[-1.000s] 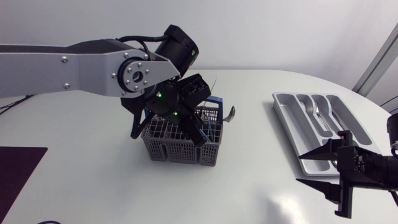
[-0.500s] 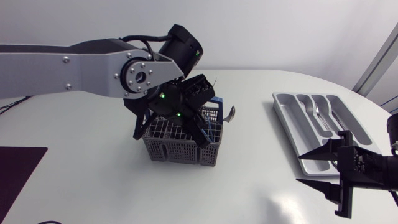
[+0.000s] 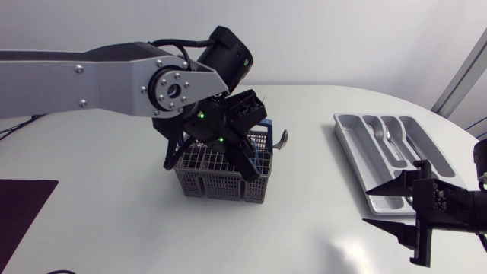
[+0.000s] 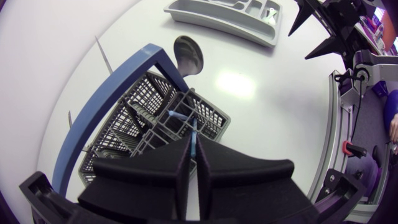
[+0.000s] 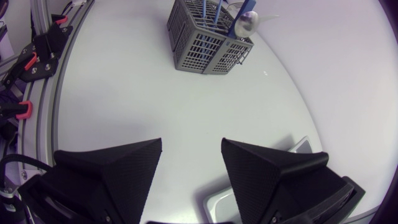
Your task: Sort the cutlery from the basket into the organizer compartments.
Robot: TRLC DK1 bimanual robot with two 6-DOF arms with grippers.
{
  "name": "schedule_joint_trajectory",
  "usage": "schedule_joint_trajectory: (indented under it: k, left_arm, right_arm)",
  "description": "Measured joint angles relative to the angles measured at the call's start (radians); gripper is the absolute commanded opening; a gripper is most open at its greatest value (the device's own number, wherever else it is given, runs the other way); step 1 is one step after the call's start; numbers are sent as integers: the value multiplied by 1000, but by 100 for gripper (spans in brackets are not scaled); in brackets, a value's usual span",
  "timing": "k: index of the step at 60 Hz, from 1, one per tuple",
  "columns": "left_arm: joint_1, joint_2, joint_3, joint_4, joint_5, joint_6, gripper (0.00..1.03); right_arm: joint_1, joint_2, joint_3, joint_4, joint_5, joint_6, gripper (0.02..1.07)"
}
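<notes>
At basket (image 3: 217, 183): my left tool (image 4: 194, 146) gripped a blue handle (image 4: 193, 127) — pickup step.
Next: straight lift needed.
Right tool (image 5: 191, 146): stood open.

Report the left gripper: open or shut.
Shut: the left gripper pinches a thin blue utensil between both fingers, above the basket.

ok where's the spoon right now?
Head view: the spoon pokes out of the basket's side facing the organizer, bowl up, by the blue handle.
</notes>
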Motion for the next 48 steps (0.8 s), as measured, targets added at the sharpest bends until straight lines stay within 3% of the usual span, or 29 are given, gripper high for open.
schedule_joint_trajectory:
  k: [48]
  left_arm:
    - [20,-113,59,-141,0,15,3]
  right_arm:
    - [0,1,0,0,3,0,72]
